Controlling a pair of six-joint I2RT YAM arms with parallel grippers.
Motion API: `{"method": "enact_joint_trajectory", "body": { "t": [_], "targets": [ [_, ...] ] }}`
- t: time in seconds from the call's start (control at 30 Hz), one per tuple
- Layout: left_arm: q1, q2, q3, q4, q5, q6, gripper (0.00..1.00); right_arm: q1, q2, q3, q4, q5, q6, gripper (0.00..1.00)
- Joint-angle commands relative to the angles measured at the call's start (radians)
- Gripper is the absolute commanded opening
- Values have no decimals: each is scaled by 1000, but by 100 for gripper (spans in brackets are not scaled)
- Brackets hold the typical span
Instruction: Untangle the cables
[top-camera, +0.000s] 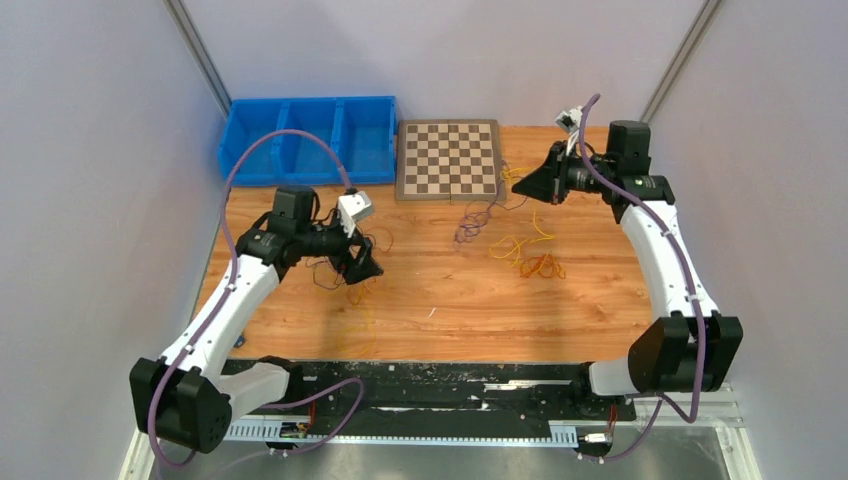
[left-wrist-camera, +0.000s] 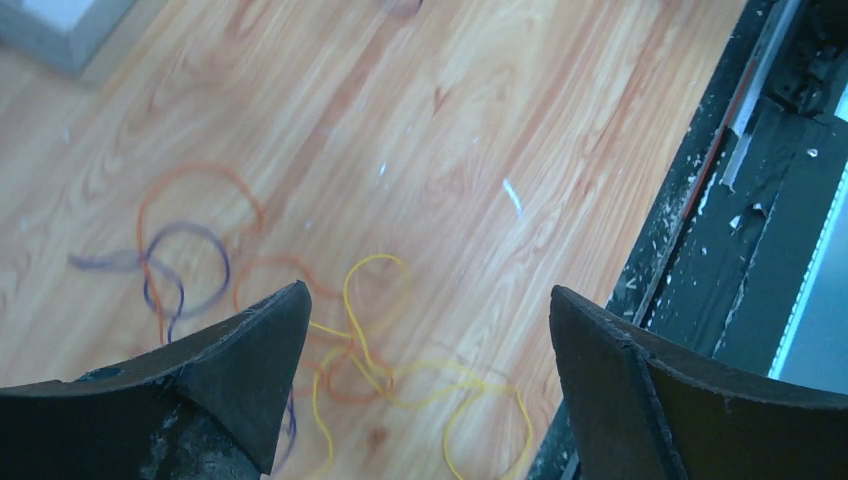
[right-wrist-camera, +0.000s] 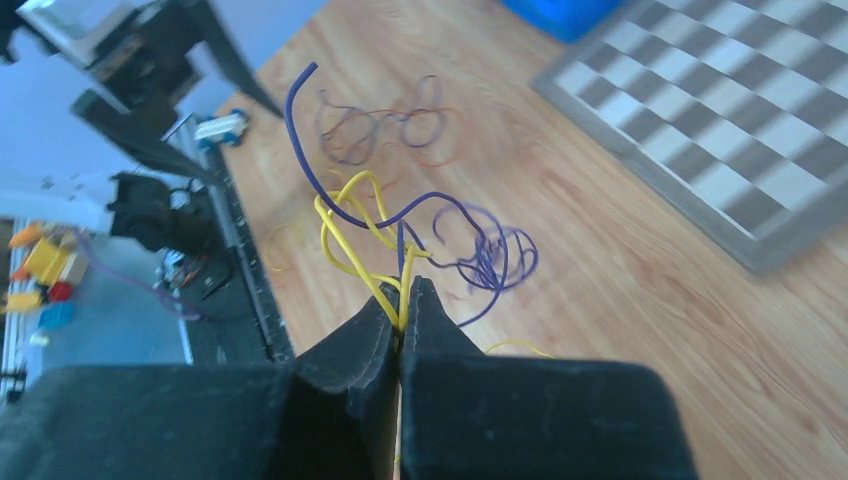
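a: the fingers (right-wrist-camera: 450, 340) of the right gripper (right-wrist-camera: 403, 300) are pressed tight together. they pinch a yellow cable (right-wrist-camera: 372, 272), with a purple cable (right-wrist-camera: 497, 255) tangled in it.
b: and the left gripper (left-wrist-camera: 425, 305)?
a: its fingers are wide apart and hold nothing. orange and yellow loops (left-wrist-camera: 370, 365) lie under it, near the black front edge (left-wrist-camera: 700, 250).
b: any room?
a: bare wood on the table (top-camera: 450, 320). the chessboard (top-camera: 449, 160) sits at the back.

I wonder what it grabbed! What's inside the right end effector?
A yellow cable and a purple cable poke out of the right end effector. Their pinched parts are hidden between its fingers.
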Motion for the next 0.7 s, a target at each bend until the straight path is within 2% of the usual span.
{"method": "enact_joint_trajectory", "body": {
  "t": [0.0,0.1,0.2,0.23,0.33,0.47,0.53,0.67],
  "targets": [
    [-130,69,33,197,-18,-52,98,109,-69,-22,23,-44,-6,0],
    [-189,160,21,282,-75,-59,98,122,-45,-130,23,93,-97,0],
    [-249,242,8,345,-111,-52,95,123,58,-218,-3,272,-232,2],
    [-258,286,12,357,-127,-51,93,122,83,-228,-31,335,-256,7],
    [-282,378,68,360,-162,-126,86,112,190,-217,-151,459,-329,34],
    [-283,479,123,362,-175,-256,81,86,164,-224,-187,450,-346,67],
    [-283,509,125,372,-148,-296,80,97,148,-216,-180,425,-340,76],
    [-283,576,124,414,-144,-349,80,153,180,-174,-159,400,-300,79]
  ]
}}
